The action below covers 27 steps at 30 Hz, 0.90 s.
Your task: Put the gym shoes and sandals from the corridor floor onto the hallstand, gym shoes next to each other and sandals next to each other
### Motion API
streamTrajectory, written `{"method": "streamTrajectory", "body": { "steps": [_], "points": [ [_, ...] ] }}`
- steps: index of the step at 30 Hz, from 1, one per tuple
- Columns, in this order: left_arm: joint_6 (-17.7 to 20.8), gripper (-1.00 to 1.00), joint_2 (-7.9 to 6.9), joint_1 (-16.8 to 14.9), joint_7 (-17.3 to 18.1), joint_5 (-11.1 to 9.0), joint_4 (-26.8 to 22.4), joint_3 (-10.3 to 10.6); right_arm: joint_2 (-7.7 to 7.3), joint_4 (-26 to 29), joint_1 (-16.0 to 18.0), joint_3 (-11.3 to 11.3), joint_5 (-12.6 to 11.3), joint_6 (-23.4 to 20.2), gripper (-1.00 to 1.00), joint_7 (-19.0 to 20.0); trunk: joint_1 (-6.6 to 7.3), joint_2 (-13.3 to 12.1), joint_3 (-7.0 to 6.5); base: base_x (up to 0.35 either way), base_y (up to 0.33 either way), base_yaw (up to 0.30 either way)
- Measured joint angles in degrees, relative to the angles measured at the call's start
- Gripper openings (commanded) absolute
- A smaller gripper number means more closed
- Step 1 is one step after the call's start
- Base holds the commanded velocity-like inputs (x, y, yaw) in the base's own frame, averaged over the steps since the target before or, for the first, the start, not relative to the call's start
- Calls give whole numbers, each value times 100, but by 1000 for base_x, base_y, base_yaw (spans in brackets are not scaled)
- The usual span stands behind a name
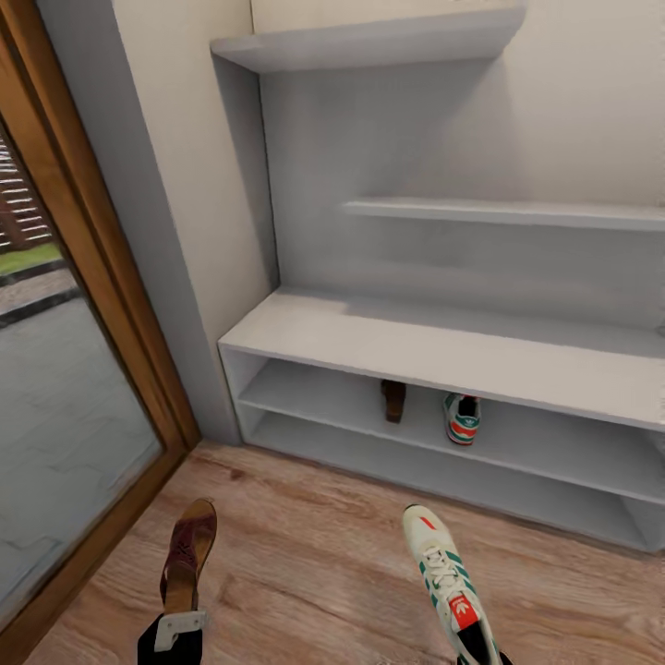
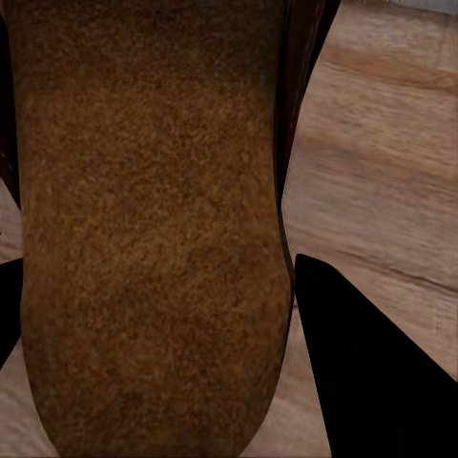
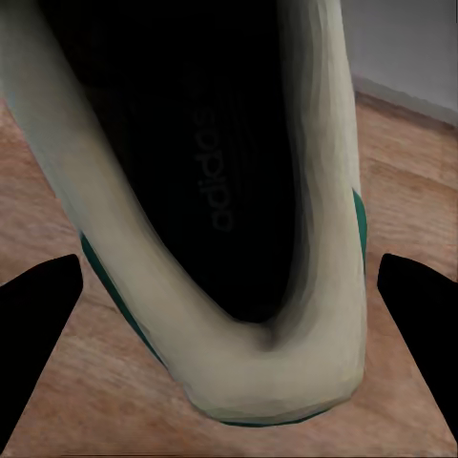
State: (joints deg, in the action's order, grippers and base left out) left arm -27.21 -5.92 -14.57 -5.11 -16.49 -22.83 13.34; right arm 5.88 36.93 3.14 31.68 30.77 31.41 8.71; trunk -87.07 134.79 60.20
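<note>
A brown sandal [image 1: 189, 554] juts forward above the corridor floor [image 1: 314, 563], my left gripper [image 1: 180, 630] shut on its heel end. Its brown sole [image 2: 153, 219] looms large in the left wrist view, with a black finger [image 2: 372, 382] beside it. My right gripper [image 1: 476, 646] is shut on the heel of a white gym shoe [image 1: 441, 568] with green stripes. The right wrist view looks into that shoe's dark opening [image 3: 210, 181]. On the upper of the two low shelves of the hallstand [image 1: 443, 346], a second sandal [image 1: 394, 399] and a second gym shoe [image 1: 462, 417] stand a little apart.
A glass door [image 1: 55, 406] in a wooden frame [image 1: 120, 305] runs along the left. The hallstand has a tall back panel and floating shelves [image 1: 369, 42] above the bench top. A wall corner [image 1: 185, 231] stands between door and hallstand.
</note>
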Motion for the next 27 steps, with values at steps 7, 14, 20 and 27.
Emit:
{"method": "streamTrajectory", "body": {
  "steps": [7,14,20,27],
  "points": [
    [0,-100,0,0,2,0,0,1,6,0,-2,0,0,1,-100,0,0,0,0,0,338,-264],
    [0,-100,0,0,2,0,0,-1,9,-1,0,0,0,1,-100,0,0,0,0,0,338,-264],
    [0,-100,0,0,2,2,2,-2,9,0,3,0,0,1,-100,0,-1,0,0,-59,322,-264],
    [0,-100,0,0,2,2,2,-2,9,1,-1,0,1,1,-100,-1,-2,0,0,-185,273,-264]
  ]
}}
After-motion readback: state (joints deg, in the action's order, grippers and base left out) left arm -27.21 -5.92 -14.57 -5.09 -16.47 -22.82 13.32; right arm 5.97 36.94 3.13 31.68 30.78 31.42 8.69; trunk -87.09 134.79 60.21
